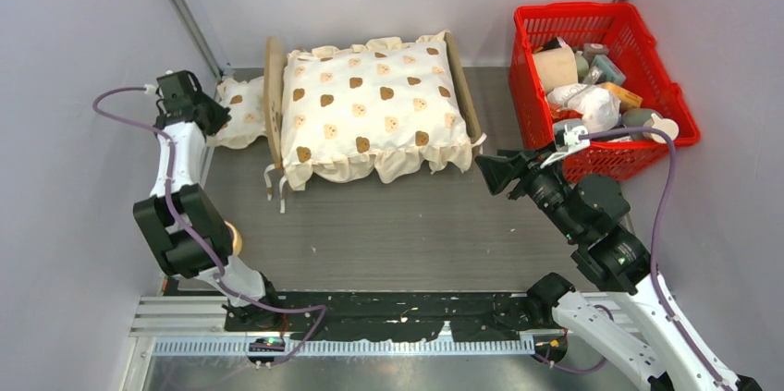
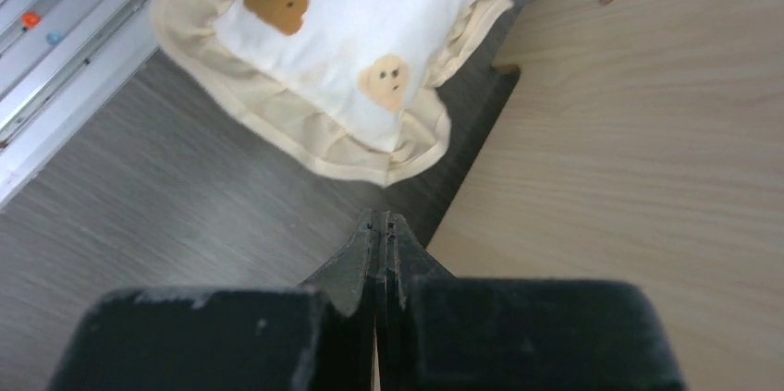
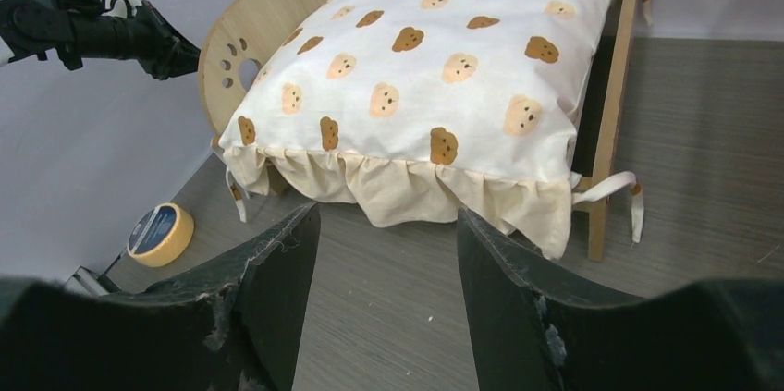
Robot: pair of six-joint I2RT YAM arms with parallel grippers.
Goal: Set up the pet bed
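The pet bed (image 1: 274, 86) stands at the back middle of the table, its arched headboard (image 3: 263, 17) with the paw-print cutout on the left. The cream bear-print cushion (image 1: 370, 109) lies on it and hides the striped base. The small bear-print pillow (image 1: 242, 112) lies on the table left of the headboard. My left gripper (image 1: 223, 120) is shut and empty, just in front of the pillow (image 2: 342, 40) and beside the headboard (image 2: 629, 151). My right gripper (image 1: 483, 174) is open and empty, near the cushion's front right corner (image 3: 444, 67).
A red basket (image 1: 525, 86) full of several items stands at the back right. A roll of yellow tape (image 3: 162, 234) lies on the table front left, near the left arm's elbow. Grey walls close in on both sides.
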